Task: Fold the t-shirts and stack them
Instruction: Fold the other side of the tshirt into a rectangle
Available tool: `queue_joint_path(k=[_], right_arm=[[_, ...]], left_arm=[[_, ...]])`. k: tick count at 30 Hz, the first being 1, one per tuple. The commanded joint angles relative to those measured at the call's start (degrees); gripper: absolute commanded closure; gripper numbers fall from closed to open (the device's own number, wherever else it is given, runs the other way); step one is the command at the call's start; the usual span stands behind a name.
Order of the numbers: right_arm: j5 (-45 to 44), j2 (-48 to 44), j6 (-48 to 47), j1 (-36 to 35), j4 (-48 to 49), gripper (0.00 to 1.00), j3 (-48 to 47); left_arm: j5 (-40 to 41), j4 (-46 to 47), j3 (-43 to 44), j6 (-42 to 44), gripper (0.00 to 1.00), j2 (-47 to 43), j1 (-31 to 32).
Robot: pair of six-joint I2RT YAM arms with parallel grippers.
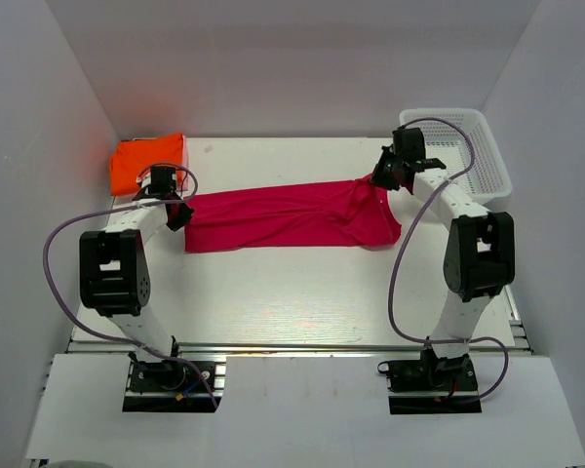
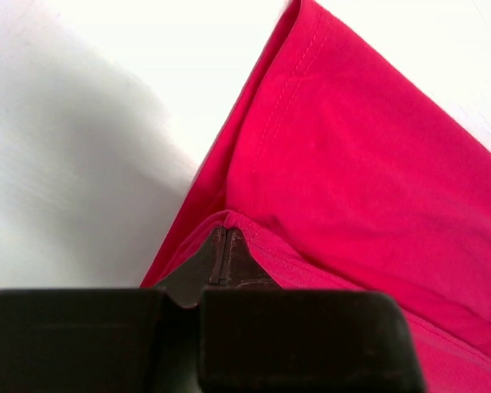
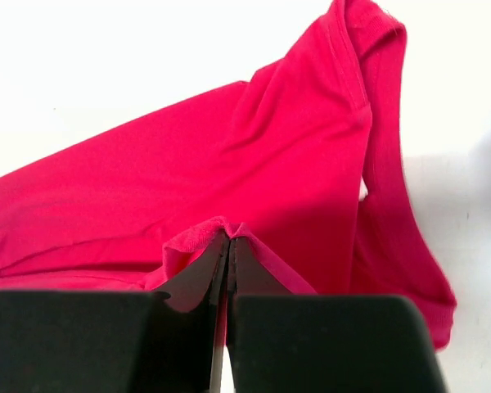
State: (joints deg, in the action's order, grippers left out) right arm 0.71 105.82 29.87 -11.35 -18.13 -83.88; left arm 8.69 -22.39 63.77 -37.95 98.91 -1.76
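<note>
1. Both tools are clamped. Your left gripper [image 2: 227,239] has its jaws pressed together on a pinch of the pink t-shirt [image 1: 288,216] at its left edge. Your right gripper [image 3: 229,239] is closed the same way on a small ridge of cloth at the opposite end.
2. You have that pink t-shirt lying as a long band across the middle of the table [image 1: 292,292], spanning the space between the 2 grippers. Layered hems in the left wrist view suggest it is already doubled lengthwise. Its right end is rumpled, with a sleeve hanging loose past the grip.
3. Look to the far left corner for the orange t-shirt [image 1: 148,163]. It sits there as a compact folded rectangle, near the pink one's left end and, as far as the top view shows, not touching it.
4. By my reading, 1 of your 2 shirts is finished and the other is partway. You have the crosswise folds left to make on the pink band, then 1 shirt to set on the other.
5. Ignore the white basket [image 1: 489,156] at the far right corner, just beyond your right arm.
</note>
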Motion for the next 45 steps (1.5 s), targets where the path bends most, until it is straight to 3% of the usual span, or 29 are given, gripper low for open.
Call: queue_joint_path(k=[1, 19, 20, 22, 23, 24, 26, 27, 35, 37, 40, 45], right_arm=[[1.3, 2.8, -4.6, 0.5, 2.3, 1.0, -4.4], [6.1, 20.4, -16.8, 1.3, 5.1, 0.97, -20.1], [6.4, 21.1, -17.1, 1.4, 4.7, 0.79, -21.1], [7.9, 21.1, -17.5, 1.5, 3.6, 0.58, -22.4], [8.4, 20.8, -17.5, 1.7, 2.2, 0.44, -23.3], [9.0, 20.7, -17.5, 1.5, 1.6, 0.35, -23.6], [9.7, 18.6, -17.5, 1.4, 0.1, 0.17, -22.9], [10.2, 17.9, -17.5, 1.4, -0.1, 0.1, -21.9], [21.5, 6.9, -13.3, 0.7, 8.9, 0.1, 0.1], [23.3, 6.9, -13.4, 0.6, 9.2, 0.1, 1.7], [25.3, 8.2, -13.2, 0.2, 9.3, 0.1, 1.9], [26.8, 11.2, -12.6, -0.6, 10.9, 0.1, 0.6]], left_arm=[[1.6, 1.0, 3.9, -0.1, 1.0, 2.1, -0.3], [3.0, -2.6, 10.3, 0.9, 1.0, 8.2, -0.3], [3.5, -3.2, 11.0, 1.0, 0.91, 8.2, -0.3], [3.0, -3.9, 11.6, 1.7, 0.7, 8.8, -0.3], [3.0, -5.5, 12.3, 2.4, 0.43, 8.8, -0.3], [3.0, -6.1, 12.3, 2.4, 0.25, 8.8, -0.3], [3.6, -6.7, 12.3, 2.4, 0.01, 7.5, -0.3], [3.6, -6.7, 12.3, 3.8, 0.0, 7.0, -0.3], [-6.6, -5.2, 10.2, 11.5, 0.0, 2.2, 0.9], [-9.2, -1.8, 8.9, 12.7, 0.0, -0.1, 0.9], [-20.9, 4.9, 4.9, 15.3, 0.0, -2.0, 0.9], [-29.7, 10.0, 2.9, 16.4, 0.0, 0.6, 1.4]])
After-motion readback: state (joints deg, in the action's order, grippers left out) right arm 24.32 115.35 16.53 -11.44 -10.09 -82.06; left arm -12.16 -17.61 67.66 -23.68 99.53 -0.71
